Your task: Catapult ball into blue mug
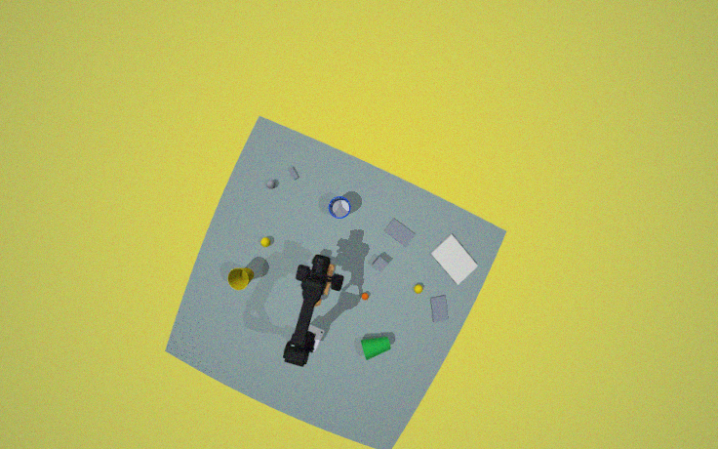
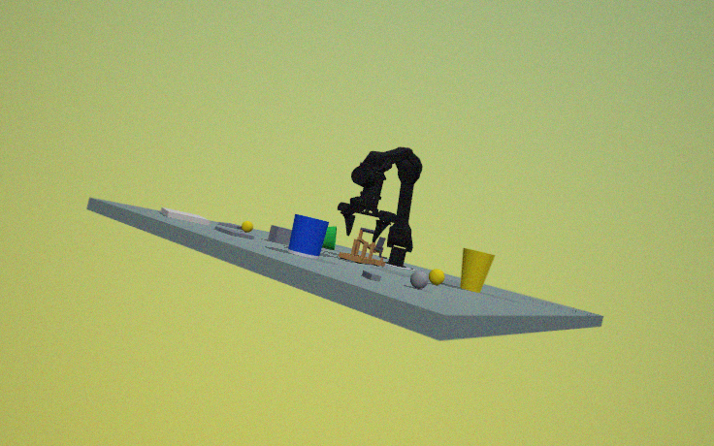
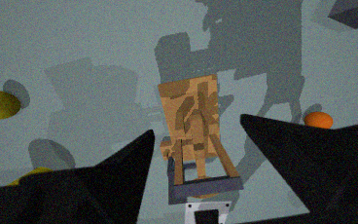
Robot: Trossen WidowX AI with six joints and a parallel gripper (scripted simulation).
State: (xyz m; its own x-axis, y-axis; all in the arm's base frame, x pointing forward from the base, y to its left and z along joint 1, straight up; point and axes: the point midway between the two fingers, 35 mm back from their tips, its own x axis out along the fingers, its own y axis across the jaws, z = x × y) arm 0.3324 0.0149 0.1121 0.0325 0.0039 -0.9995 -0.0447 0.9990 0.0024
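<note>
The wooden catapult stands in front of the arm's base, with two uprights and a dark grey crossbar. In the wrist view the crossbar hides most of its cup. My gripper is open and empty above the catapult, one finger on each side of it. The orange ball lies on the table to the right of the catapult in the wrist view. The blue mug stands upright beyond the catapult.
A yellow mug stands upright; a green mug lies on its side. Yellow balls, a grey ball, a white slab and several grey blocks lie around.
</note>
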